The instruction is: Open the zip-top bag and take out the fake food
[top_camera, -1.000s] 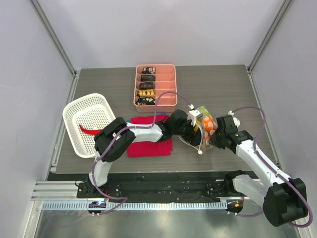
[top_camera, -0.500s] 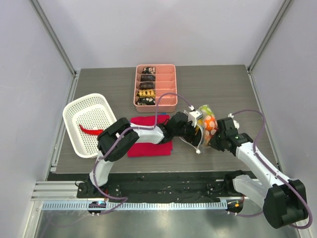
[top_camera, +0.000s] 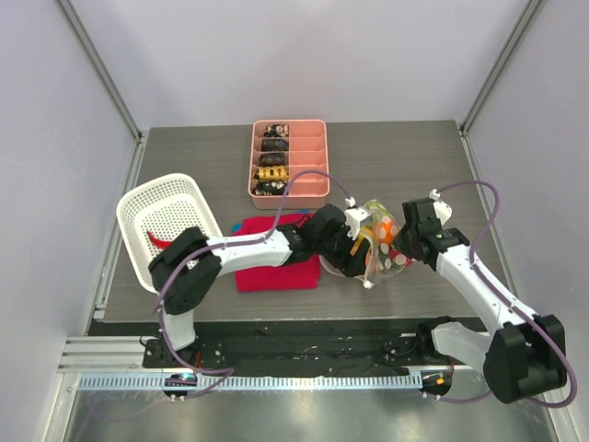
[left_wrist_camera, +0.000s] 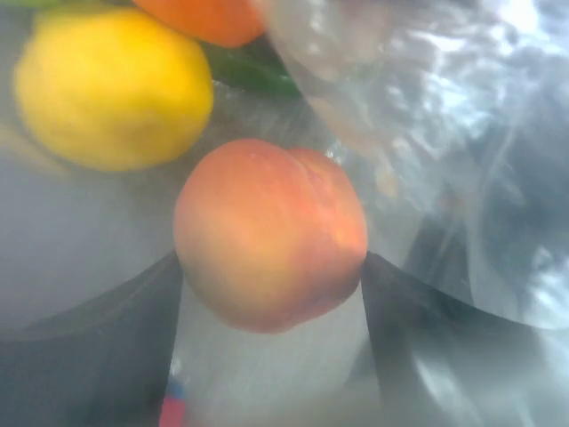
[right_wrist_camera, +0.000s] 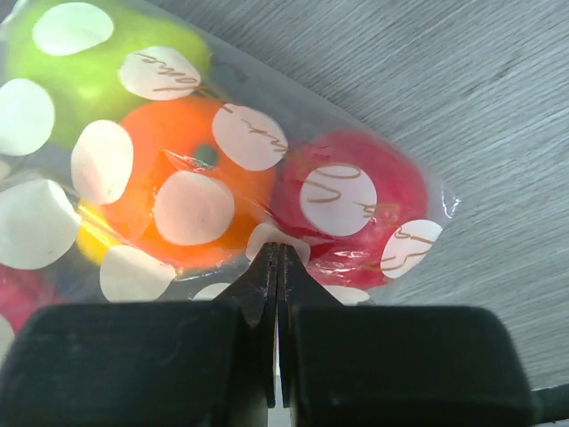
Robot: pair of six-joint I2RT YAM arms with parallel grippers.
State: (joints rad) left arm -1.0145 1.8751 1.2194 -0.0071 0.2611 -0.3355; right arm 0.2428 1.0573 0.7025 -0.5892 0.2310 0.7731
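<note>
The zip-top bag (top_camera: 386,247) lies on the table between both grippers, clear with white dots. My left gripper (top_camera: 362,250) is inside its mouth. In the left wrist view the left gripper (left_wrist_camera: 271,267) has its dark fingers (left_wrist_camera: 116,329) pressed on both sides of a peach (left_wrist_camera: 267,222). A yellow fruit (left_wrist_camera: 111,84), an orange (left_wrist_camera: 209,13) and a green pod (left_wrist_camera: 253,71) lie behind it. My right gripper (top_camera: 405,241) is shut, and in the right wrist view the right gripper (right_wrist_camera: 278,253) pinches the bag (right_wrist_camera: 191,209) film below an orange (right_wrist_camera: 151,196) and a red apple (right_wrist_camera: 373,173).
A white lattice basket (top_camera: 138,198) at the left holds a red chili (top_camera: 158,242). A red cloth (top_camera: 276,272) lies under my left arm. A pink divided tray (top_camera: 313,157) with dark and gold pieces stands at the back.
My right gripper has pulled the bag's end back. My left gripper has drawn back a little toward the bag's mouth, and its elbow has swung left.
</note>
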